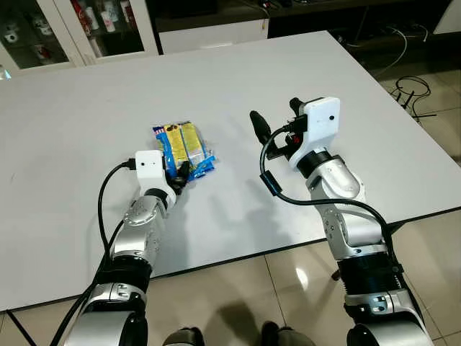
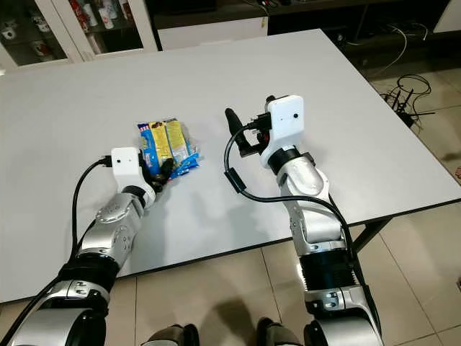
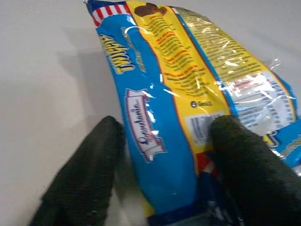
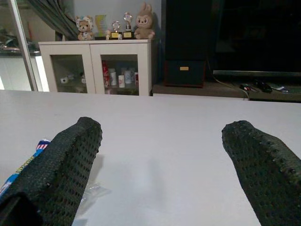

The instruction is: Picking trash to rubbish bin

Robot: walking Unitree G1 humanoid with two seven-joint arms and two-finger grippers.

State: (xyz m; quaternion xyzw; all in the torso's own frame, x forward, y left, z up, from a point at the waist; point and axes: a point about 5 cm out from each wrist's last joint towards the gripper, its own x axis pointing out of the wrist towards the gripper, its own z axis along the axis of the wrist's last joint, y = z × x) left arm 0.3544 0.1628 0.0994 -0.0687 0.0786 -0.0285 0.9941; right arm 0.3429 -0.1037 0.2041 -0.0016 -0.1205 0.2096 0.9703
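Left gripper straddles the blue-yellow snack wrapper's near end on the white table, fingers spread, not clamped yet. Right gripper hovers wide open, empty, kept clear.

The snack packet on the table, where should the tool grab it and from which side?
Grip the snack packet at its near crimped end, coming low from the robot's side. It lies flat on the table, long axis pointing away, so that thin end fits between the fingers. The left tool already straddles it there.
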